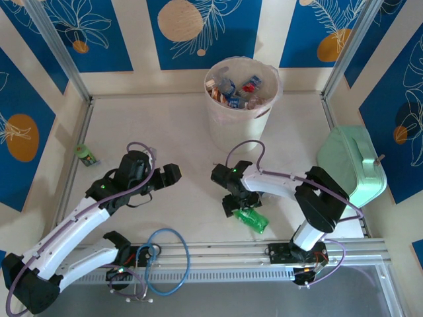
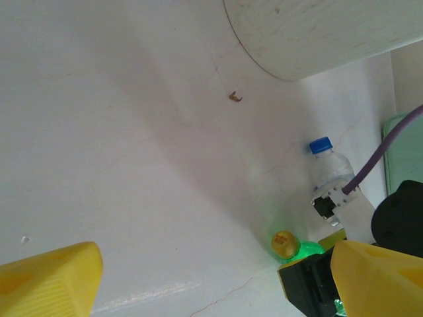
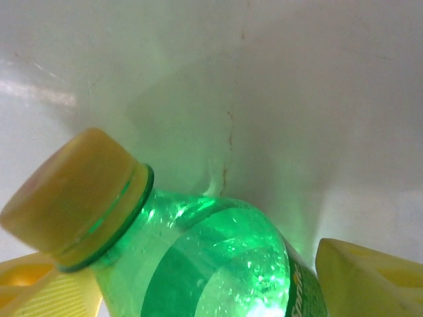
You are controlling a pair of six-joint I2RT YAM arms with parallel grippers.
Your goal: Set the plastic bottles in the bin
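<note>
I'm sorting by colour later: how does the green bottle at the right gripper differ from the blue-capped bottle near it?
The green bottle is green plastic; the blue-capped bottle is clear. The green bottle has a yellow cap, the other a blue one. The green bottle lies between the right gripper's fingers; the blue-capped bottle sits outside them. Both are small and outside the bin.

bare tabletop (image 1: pixel 165 139) open up to the bin (image 1: pixel 231 129), mint-green box (image 1: pixel 353 165) at right edge
</note>
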